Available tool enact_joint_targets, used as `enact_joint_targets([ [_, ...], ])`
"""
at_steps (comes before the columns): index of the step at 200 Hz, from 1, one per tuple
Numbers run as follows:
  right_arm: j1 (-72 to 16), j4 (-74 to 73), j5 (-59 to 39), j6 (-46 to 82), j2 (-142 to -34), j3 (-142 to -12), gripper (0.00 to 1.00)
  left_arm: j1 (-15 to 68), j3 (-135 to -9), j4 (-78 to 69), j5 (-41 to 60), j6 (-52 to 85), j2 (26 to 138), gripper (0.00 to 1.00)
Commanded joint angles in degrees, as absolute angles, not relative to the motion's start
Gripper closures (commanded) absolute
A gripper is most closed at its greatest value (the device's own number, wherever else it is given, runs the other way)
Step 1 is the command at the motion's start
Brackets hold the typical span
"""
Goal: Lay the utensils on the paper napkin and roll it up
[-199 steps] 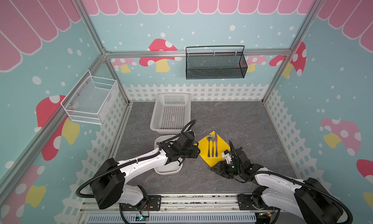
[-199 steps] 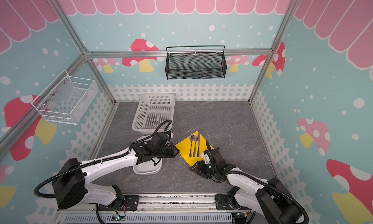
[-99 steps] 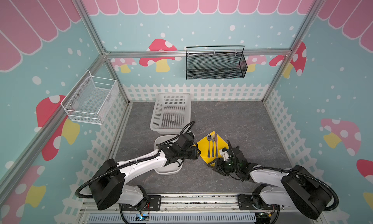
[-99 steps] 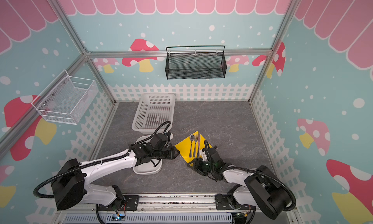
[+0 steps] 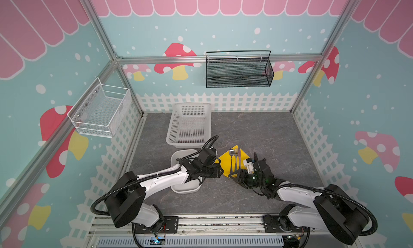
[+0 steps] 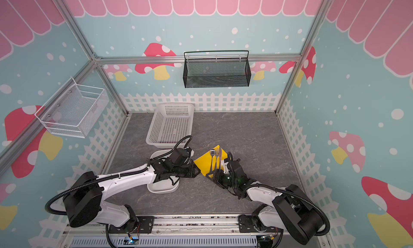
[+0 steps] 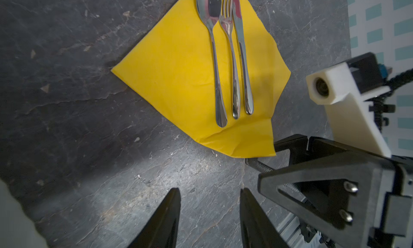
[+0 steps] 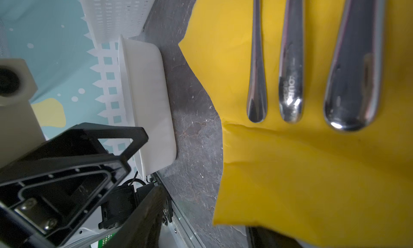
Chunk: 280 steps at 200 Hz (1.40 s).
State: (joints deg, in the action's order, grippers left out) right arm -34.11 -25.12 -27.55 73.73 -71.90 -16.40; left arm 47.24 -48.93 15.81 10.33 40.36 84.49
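Where the yellow napkin [image 7: 174, 79] lies cornerwise on the grey table [image 5: 268, 133], the utensils [image 7: 234, 95] rest on it side by side: spoon [image 7: 213, 57], fork [image 7: 232, 63] and knife [image 7: 242, 57], handles toward the robot. The right gripper [image 5: 235, 175] reaches in low at the napkin's near corner, which is creased and lifted. Its jaws stand apart, with the paper draped over one finger, not pinched. The left gripper [image 7: 210, 191] stretches low across the white tray [image 5: 187, 189], its tips just beside the napkin's left edge, jaws half apart over bare table, holding nothing. Open table runs from the napkin's far and right edges to the walls. Just behind the tray, the white basket [image 5: 188, 105] shows its holed floor and sides. The left arm hides most of the tray's inside.
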Motion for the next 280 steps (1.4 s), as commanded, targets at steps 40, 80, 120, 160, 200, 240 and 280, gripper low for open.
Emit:
enact_joint_targets([
  [40,-31.08,-26.52,-23.54,74.31,-73.37,-18.16,0.41,47.2,-51.85,12.78,14.45,42.32,88.65,0.62],
  [80,-28.52,-26.49,-24.82,72.64,-74.26,-18.4,0.46,47.33,-51.68,11.48,15.6,43.11,90.14,0.72],
  [120,-26.62,-26.29,-25.3,71.63,-75.6,-18.65,0.53,48.24,-53.34,10.29,16.6,43.39,93.11,0.75],
  [160,-25.19,-25.35,-25.15,70.65,-76.81,-19.18,0.57,48.78,-56.56,9.24,17.73,43.59,97.17,0.77],
  [200,-24.43,-22.29,-24.35,68.76,-76.9,-20.19,0.61,48.91,-59.67,9.14,17.99,43.44,101.29,0.78],
  [240,-24.15,-21.27,-24.15,68.13,-77.91,-20.6,0.61,48.93,-62.19,9.99,18.48,42.52,104.35,0.79],
  [280,-24.06,-18.52,-23.43,66.09,-77.21,-20.77,0.66,48.91,-63.71,12.32,17.28,41.44,107.03,0.79],
])
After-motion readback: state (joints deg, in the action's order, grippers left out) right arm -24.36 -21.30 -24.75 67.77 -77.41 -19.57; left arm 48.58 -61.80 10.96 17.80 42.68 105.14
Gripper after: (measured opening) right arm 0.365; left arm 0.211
